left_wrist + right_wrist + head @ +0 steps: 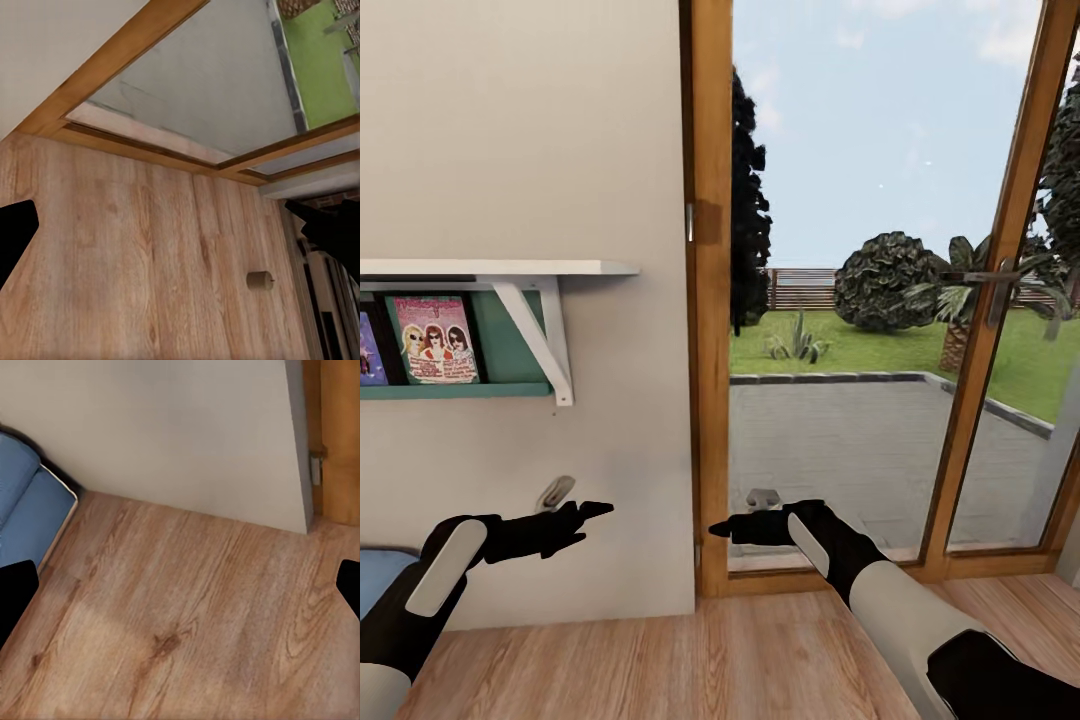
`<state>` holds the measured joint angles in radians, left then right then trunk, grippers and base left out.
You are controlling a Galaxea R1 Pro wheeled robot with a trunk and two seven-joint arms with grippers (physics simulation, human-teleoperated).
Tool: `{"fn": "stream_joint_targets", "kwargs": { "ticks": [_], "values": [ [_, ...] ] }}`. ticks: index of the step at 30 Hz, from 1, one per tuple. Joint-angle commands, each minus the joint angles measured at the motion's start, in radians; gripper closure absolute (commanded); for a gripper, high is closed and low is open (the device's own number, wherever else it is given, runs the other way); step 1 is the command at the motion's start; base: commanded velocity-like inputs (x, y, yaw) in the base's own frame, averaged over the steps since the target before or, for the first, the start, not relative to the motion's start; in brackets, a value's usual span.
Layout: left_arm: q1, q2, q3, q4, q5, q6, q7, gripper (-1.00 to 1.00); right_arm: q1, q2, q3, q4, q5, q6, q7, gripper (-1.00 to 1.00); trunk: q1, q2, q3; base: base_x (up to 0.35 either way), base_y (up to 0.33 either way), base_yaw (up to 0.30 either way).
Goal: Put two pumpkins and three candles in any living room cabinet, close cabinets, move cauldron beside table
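Black pincers, white forearm shells, black joints

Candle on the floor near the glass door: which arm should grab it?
Probably right. The candle lies on the wood floor toward the glass door, the side of the right gripper. The left gripper faces the glass door. Both look empty.

No text can be read anywhere. At the left of the head view, a pink-covered magazine (435, 340) showing three faces stands on the teal shelf (510, 389); it carries a title line across its top, but the letters are too small and blurred to make out. A second cover (370, 350) beside it, cut by the frame edge, is equally illegible.
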<state>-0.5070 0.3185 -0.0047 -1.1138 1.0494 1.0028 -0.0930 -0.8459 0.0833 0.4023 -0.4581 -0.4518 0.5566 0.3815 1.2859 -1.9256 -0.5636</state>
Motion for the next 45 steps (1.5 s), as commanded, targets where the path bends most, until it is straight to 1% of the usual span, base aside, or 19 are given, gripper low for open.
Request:
{"fn": "stream_joint_targets", "kwargs": {
  "ticks": [1, 7, 12, 16, 21, 26, 45],
  "values": [
    [-0.001, 0.001, 0.000, 0.000, -0.009, 0.002, -0.010, -1.00, -0.001, 0.000, 0.003, -0.001, -0.002, 0.003, 0.000, -1.00, 0.000, -0.001, -0.001, 0.000, 0.000, 0.000],
    [-0.001, 0.001, 0.000, 0.000, -0.008, 0.002, -0.010, -1.00, -0.001, 0.000, 0.003, -0.001, -0.006, 0.001, 0.002, -1.00, 0.000, -0.001, 0.003, 0.062, 0.070, -0.138],
    [-0.001, 0.001, -0.001, 0.000, 0.008, 0.002, -0.010, -1.00, -0.001, 0.000, 0.003, -0.001, -0.007, 0.001, 0.001, -1.00, 0.000, -0.001, 0.007, 0.137, 0.099, -0.173],
    [-0.001, 0.002, -0.001, 0.000, 0.012, 0.002, -0.010, -1.00, -0.001, 0.000, 0.003, -0.001, -0.007, 0.003, 0.001, -1.00, 0.000, -0.001, 0.007, 0.018, 0.011, -0.027],
    [0.000, 0.021, -0.001, 0.000, 0.020, 0.002, -0.010, -1.00, -0.001, 0.000, 0.003, -0.001, -0.007, 0.002, 0.000, -1.00, 0.000, -0.001, 0.007, 0.001, 0.001, -0.001],
    [0.000, 0.025, -0.002, 0.000, 0.031, 0.002, -0.010, -1.00, -0.001, 0.000, 0.003, -0.001, -0.008, 0.001, 0.001, -1.00, 0.000, -0.001, 0.009, 0.029, 0.007, -0.056],
    [0.000, 0.025, -0.002, 0.000, 0.034, 0.002, -0.010, -1.00, -0.001, 0.000, 0.003, -0.001, -0.008, 0.000, 0.002, -1.00, 0.000, -0.001, 0.029, 0.022, 0.014, -0.215]
  ]
}}
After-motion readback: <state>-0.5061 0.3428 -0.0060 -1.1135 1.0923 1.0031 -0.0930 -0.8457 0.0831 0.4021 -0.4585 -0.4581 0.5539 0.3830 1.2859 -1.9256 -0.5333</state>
